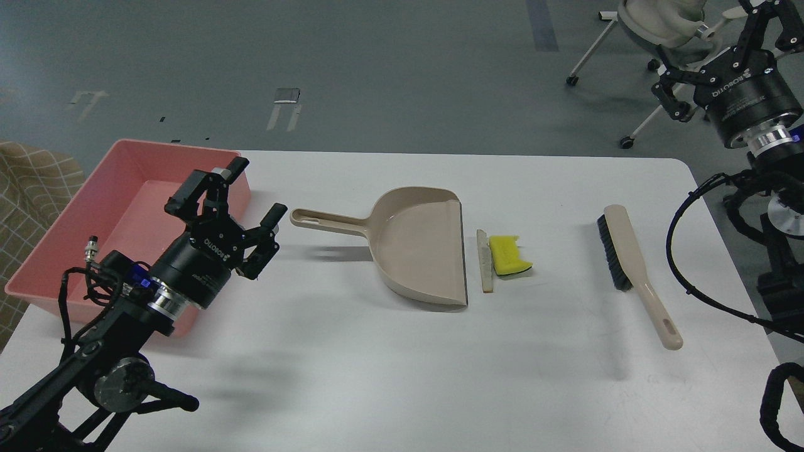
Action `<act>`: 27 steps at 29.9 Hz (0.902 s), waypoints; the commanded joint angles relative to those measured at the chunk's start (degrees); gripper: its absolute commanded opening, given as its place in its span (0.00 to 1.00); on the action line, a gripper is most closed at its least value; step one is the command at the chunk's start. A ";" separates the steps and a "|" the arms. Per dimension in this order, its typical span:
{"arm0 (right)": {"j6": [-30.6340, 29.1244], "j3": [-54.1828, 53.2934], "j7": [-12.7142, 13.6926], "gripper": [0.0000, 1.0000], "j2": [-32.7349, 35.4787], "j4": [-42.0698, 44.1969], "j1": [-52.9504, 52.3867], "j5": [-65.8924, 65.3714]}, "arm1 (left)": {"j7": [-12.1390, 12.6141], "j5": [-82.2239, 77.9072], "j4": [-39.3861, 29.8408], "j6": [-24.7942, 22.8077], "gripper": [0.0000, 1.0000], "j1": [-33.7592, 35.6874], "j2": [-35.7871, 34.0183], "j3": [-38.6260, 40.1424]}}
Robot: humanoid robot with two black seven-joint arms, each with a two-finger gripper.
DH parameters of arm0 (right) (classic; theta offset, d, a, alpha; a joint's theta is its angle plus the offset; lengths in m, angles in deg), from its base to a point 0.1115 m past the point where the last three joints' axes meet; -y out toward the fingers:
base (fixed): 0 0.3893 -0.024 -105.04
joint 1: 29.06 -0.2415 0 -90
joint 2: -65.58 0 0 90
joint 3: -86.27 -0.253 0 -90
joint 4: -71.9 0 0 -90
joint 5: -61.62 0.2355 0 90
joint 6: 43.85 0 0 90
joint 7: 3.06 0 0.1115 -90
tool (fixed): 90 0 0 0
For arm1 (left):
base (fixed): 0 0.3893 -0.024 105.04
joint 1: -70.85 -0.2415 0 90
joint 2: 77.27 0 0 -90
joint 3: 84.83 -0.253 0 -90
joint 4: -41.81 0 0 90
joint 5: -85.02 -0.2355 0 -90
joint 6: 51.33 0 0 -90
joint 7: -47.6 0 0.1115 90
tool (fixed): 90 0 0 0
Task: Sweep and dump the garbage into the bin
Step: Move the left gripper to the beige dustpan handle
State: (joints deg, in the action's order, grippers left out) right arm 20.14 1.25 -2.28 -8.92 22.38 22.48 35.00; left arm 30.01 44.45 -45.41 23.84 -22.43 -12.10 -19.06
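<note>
- While the left end effector point(242, 201) hangs above the tabletop point(352, 376) with its 2 fingers spread wide and nothing between them, it sits between the pink bin point(81, 238) and the dustpan handle, touching neither.
- Raised at the top right corner, beyond the tabletop edge, the right end effector point(722, 59) also holds nothing; its fingers look spread, though part of it is cut off by the frame.
- The bin lies at the far left of the tabletop, its long axis running from near-left to far-right, and the left arm covers part of its near wall.
- At the centre, the beige dustpan point(421, 248) lies flat, handle pointing left toward the left end effector and open mouth facing right.
- Just beside that mouth is the off-white strip point(485, 260), its long axis running near-to-far, parallel to the pan's lip.
- Right against the strip's right side rests the yellow sponge piece point(505, 254), dark green edge showing at its near right corner.
- Well apart to the right, the beige brush point(634, 270) lies with black bristles facing left and its handle pointing toward the near-right.
</note>
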 commanded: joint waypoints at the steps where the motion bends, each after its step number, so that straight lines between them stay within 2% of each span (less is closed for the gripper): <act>1: -0.09 -0.06 0.00 1.00 -0.11 0.12 0.49 -0.01 | 0.28 -4.33 3.28 0.42 0.92 0.90 2.94 -0.28; 10: -0.18 -0.23 -0.08 1.00 -0.03 0.21 0.76 -0.01 | 1.51 -5.13 8.99 7.88 0.94 5.64 6.37 -8.89; 21: -0.35 -2.17 -0.08 1.00 0.24 0.03 2.16 0.08 | 0.11 -6.00 12.68 9.11 0.93 8.46 9.01 -10.74; 23: -0.35 -2.17 -0.08 1.00 0.33 0.03 2.51 0.08 | -0.16 -6.79 13.74 9.82 0.89 9.42 9.27 -11.09; 24: -0.35 -2.26 -0.08 1.00 0.33 0.03 2.69 0.08 | -0.68 -6.88 14.70 9.91 0.82 10.30 9.27 -12.05; 27: -0.35 -2.17 -0.08 1.00 0.59 -0.06 2.78 0.08 | -1.12 -6.88 17.24 10.17 0.70 12.75 9.45 -15.03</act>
State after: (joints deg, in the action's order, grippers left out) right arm 19.77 -0.96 -2.36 -8.57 22.41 25.09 35.08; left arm 29.35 37.68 -30.53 33.67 -11.97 -2.82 -31.37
